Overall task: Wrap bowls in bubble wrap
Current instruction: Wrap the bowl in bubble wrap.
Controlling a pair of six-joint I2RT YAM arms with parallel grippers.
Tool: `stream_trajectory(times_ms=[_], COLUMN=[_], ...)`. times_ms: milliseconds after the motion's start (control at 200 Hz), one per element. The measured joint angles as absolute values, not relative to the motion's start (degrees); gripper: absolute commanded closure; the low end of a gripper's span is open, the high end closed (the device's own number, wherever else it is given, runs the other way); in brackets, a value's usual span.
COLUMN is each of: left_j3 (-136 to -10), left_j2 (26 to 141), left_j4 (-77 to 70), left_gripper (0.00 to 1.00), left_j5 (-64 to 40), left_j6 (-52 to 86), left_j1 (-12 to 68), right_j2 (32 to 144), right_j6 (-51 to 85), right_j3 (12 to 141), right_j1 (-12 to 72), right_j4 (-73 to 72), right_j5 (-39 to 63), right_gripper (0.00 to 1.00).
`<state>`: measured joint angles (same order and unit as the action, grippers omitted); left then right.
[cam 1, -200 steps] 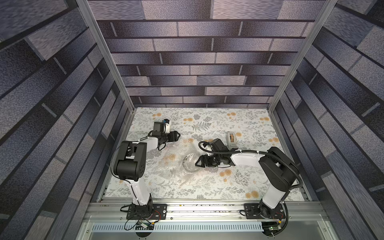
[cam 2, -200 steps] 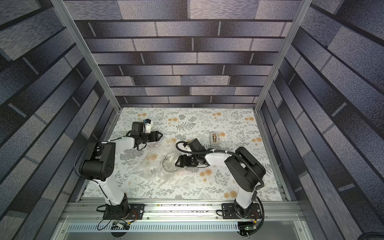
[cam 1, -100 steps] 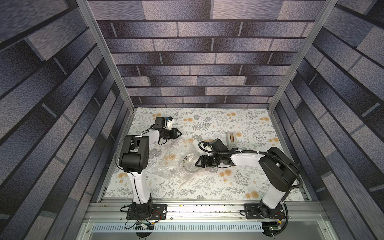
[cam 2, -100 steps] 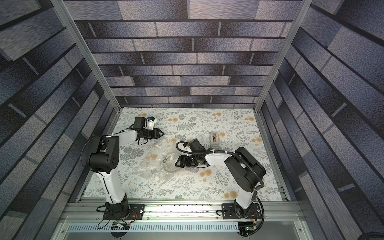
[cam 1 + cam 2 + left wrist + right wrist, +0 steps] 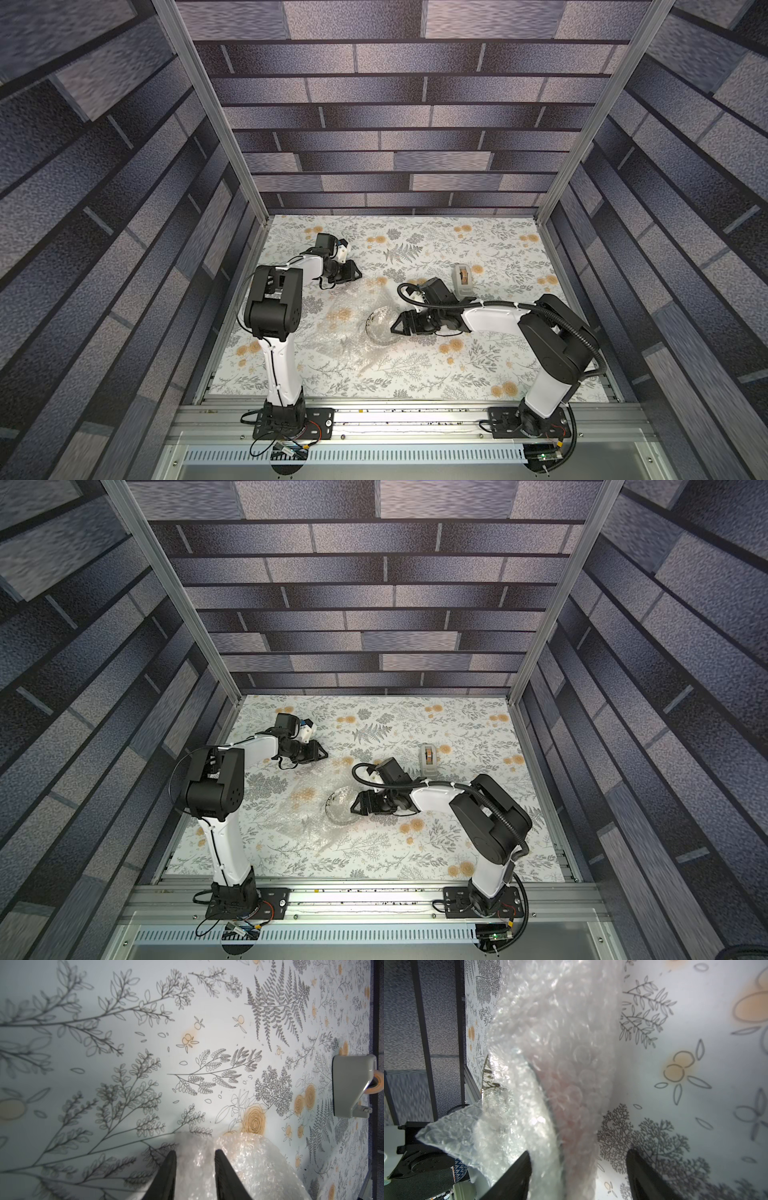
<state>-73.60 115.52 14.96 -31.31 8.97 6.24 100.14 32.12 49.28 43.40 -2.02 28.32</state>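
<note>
Right wrist view: bubble wrap blurs the bowl; right gripper, at its 3 o'clock, gapes. Left gripper straddles wrap at 12 o'clock; grip unclear.

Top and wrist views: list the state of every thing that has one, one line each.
bowl, under a fold of bubble wrap, only partly wrapped.
bubble wrap, crumpled on the tablecloth, one part over the bowl.
tape dispenser, upright, roll loaded, untouched.
left gripper, jaws narrow around a bubble wrap fold; grip unclear.
right gripper, open, straddling the covered bowl rim.
</note>
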Motion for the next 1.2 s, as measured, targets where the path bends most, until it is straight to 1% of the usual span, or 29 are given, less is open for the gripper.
stream_trajectory(times_ms=[20, 120, 155, 241, 536, 747, 962, 1087, 1198], left_j3=[-73.6, -73.6, -73.6, -73.47, -66.26, -59.77, -56.55, -53.17, -48.6], left_j2=[115.55, 115.55, 115.55, 115.55, 112.55, 105.19, 98.45, 94.37, 90.78], left_j4=[15.07, 15.44, 15.49, 15.4, 11.49, 7.16, 3.55, 0.3, -3.6], left_gripper=[0.76, 0.82, 0.86, 1.0, 1.0, 1.0, 1.0, 1.0, 1.0], left_j5=[-31.4, -32.53, -32.93, -33.93, -36.62, -37.41, -38.79, -39.83, -40.88], left_j6=[9.08, 8.97, 8.97, 8.62, 8.49, 8.56, 9.5, 11.11, 13.47], left_j1=[6.24, 6.39, 6.37, 6.37, 6.11, 5.89, 5.96, 6.92, 9.47], right_j2=[100.14, 100.14, 100.14, 100.14, 100.14, 100.71, 101.95, 102.3, 102.32], right_j6=[32.12, 32.12, 32.12, 32.12, 32.12, 32.1, 32.1, 32.1, 32.12], right_j3=[49.28, 49.28, 49.25, 49.23, 49.25, 50.57, 52.07, 52.56, 52.58], right_j1=[43.4, 43.4, 43.4, 43.4, 43.4, 43.66, 43.66, 43.66, 43.66], right_j4=[-2.02, -2.02, -2.02, -2.07, -1.98, -1.23, -0.4, -0.19, -0.19], right_j5=[28.32, 28.32, 28.32, 28.32, 28.1, 27.42, 27.42, 27.42, 27.42], right_gripper=[0.27, 0.27, 0.27, 0.28, 0.29, 0.3, 0.3, 0.3, 0.3])
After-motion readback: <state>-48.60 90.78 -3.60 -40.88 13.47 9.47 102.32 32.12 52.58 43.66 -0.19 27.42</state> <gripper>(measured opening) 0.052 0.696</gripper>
